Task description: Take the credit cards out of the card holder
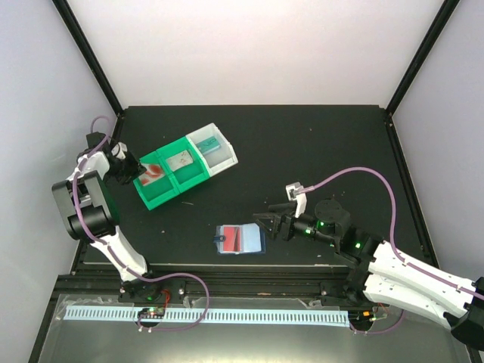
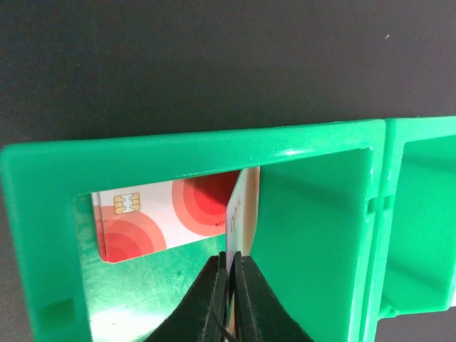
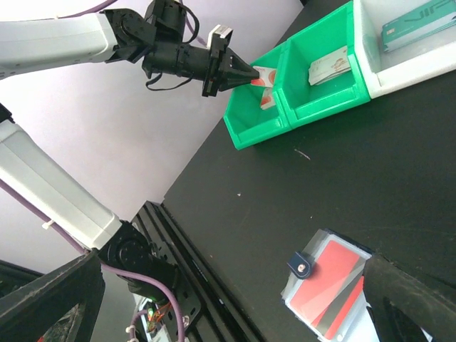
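Observation:
The card holder (image 1: 240,240) lies flat on the black table near the front, its dark blue tab on the left, and a red credit card (image 1: 245,237) shows through it. In the right wrist view the holder (image 3: 324,283) has the red card (image 3: 335,274) inside. My right gripper (image 1: 266,221) is open and empty, just right of the holder. My left gripper (image 2: 232,258) is shut on a pale credit card (image 2: 242,206) held on edge in the left compartment of the green tray (image 2: 43,235). A card with red circles (image 2: 160,214) lies in that compartment.
The green tray (image 1: 160,200) stands at the back left with a white end bin (image 1: 224,157) holding a teal item (image 3: 417,25). Its middle compartment holds a card (image 3: 329,65). The left arm (image 1: 91,204) reaches along the left table edge. A rail runs along the front.

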### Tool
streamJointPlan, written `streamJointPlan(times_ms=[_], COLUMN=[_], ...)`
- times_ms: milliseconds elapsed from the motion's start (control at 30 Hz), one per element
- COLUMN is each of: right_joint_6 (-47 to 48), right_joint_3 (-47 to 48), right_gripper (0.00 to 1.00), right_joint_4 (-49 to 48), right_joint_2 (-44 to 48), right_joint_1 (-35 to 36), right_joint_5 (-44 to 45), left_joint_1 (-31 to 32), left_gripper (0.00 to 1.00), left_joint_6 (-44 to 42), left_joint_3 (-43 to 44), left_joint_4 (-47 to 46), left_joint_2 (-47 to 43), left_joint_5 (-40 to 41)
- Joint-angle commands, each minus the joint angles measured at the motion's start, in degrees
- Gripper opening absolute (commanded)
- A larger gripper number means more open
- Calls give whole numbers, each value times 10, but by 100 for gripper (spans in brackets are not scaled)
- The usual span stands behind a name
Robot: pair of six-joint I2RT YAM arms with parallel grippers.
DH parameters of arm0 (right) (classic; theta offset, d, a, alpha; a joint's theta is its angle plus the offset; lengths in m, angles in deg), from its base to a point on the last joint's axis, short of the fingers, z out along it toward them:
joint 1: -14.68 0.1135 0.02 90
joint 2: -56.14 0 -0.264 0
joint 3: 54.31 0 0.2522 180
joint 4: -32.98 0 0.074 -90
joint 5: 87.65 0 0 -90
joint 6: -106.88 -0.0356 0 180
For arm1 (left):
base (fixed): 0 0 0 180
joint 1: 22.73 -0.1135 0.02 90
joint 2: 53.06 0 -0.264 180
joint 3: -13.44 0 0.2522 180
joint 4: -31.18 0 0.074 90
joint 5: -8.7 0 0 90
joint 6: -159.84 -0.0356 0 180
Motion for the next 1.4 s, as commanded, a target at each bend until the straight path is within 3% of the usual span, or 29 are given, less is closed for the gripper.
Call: streamJointPlan(times_ms=[0,267,500,767,967,1033,1200,1367], right_joint_6=[8,7,-5,-14,-31,-35,-33,-17], right_joint_3=[13,4,-5,-27,-35,-31,-12,-7], right_gripper=[100,100,100,100,100,100,100,98], right_joint_4=[-3,3,17,23,38,59,101,67], right_joint_2=[2,13,8,27,34,29,-11,-55], right_joint_1=[1,1,1,1,2,1,1,1], right_joint_5=[19,29,25,32,49,63,68,22], left_joint_1=[15,22,27,29,38,45,67,101], left_gripper=[7,16,52,77,84,97,99,99], left_joint_6=[9,22,15,35,35,20,-19,-48], left_joint_3=[30,36,58,68,49,55,61,8], left_joint_4=[0,2,44,52,53,75,127,128], left_joint_2=[13,26,-8,-52,-105,-127,-177,-252], left_joint_5=[31,58,95,110,94,91,88,68])
